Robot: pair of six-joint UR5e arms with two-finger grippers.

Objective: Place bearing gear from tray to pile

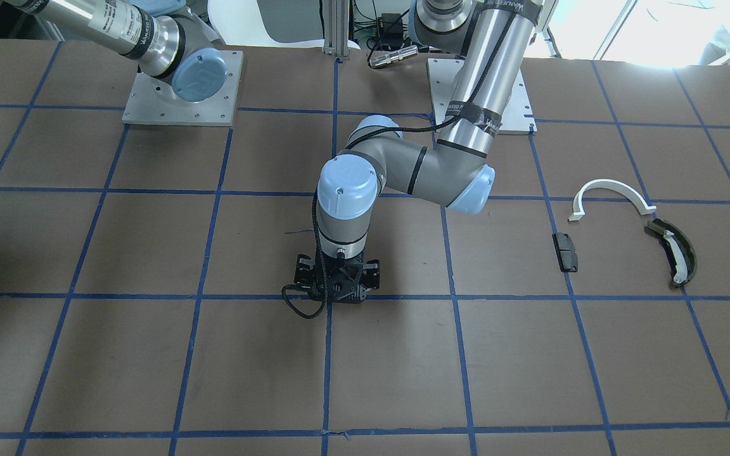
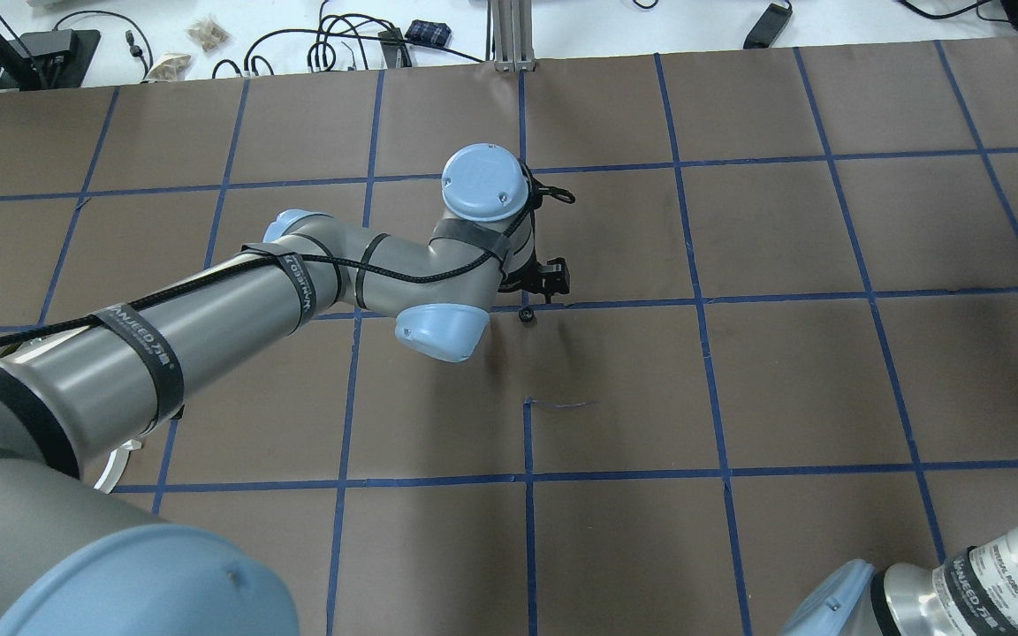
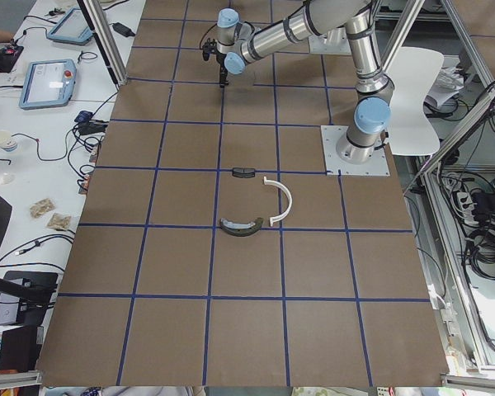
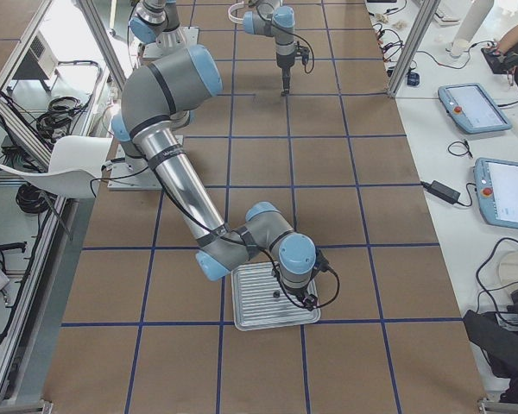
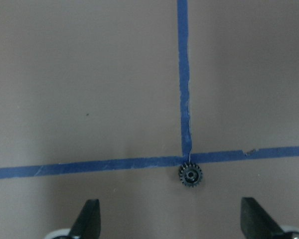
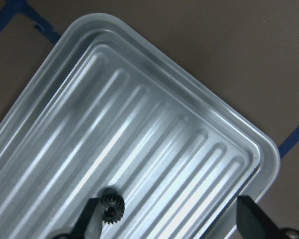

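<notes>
left pincer (image 5: pixel 170 203): jaws spread wide, empty, over the middle of the desk (image 5: pixel 79 74).
loose gear (image 5: pixel 190 175): small, black, toothed, bored through the centre; flat on the desk, touching a blue tape (image 5: pixel 183 74) crossing. teeth show only in the left wrist view; overhead gives a dark dot.
right pincer (image 6: pixel 169 211): jaws apart, empty, over the tray (image 6: pixel 259 144).
tray: shiny ribbed metal, rounded corners, near the desk's right end.
tray gear (image 6: pixel 111 208): black, toothed, just beside one finger.
pile (image 3: pixel 241 226): white half-ring (image 1: pixel 618 183), olive curved piece (image 1: pixel 686 247) with white strip, black block (image 1: pixel 564 251); lying apart, toward the left end; hidden overhead.
</notes>
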